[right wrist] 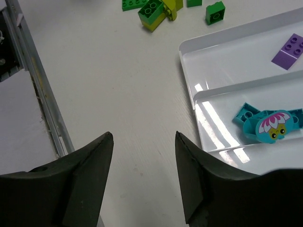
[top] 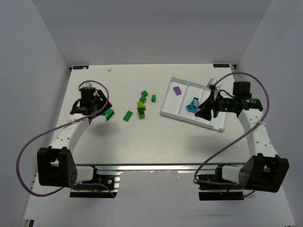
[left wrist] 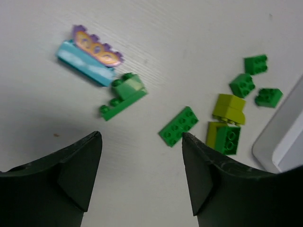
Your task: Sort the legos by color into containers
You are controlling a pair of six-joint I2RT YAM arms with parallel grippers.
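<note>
Hovering at the left, the left gripper [left wrist: 142,137] is seen empty with fingers apart, near a teal-and-purple piece [left wrist: 90,56]. Green legos [top: 141,106] are scattered mid-counter [top: 123,146]. In the tray [right wrist: 227,61], a purple brick [top: 177,91] is kept in the left compartment and teal ones [top: 191,105] in the middle. The right gripper [right wrist: 144,135] is spread too, nothing held.

Tray [top: 171,101] sits on right half of table [top: 142,146]. One brick [top: 177,91] in its left compartment, more bricks [top: 192,105] in the middle. Loose bricks [top: 141,106] clustered left of tray; a pair [top: 110,113] further left.
</note>
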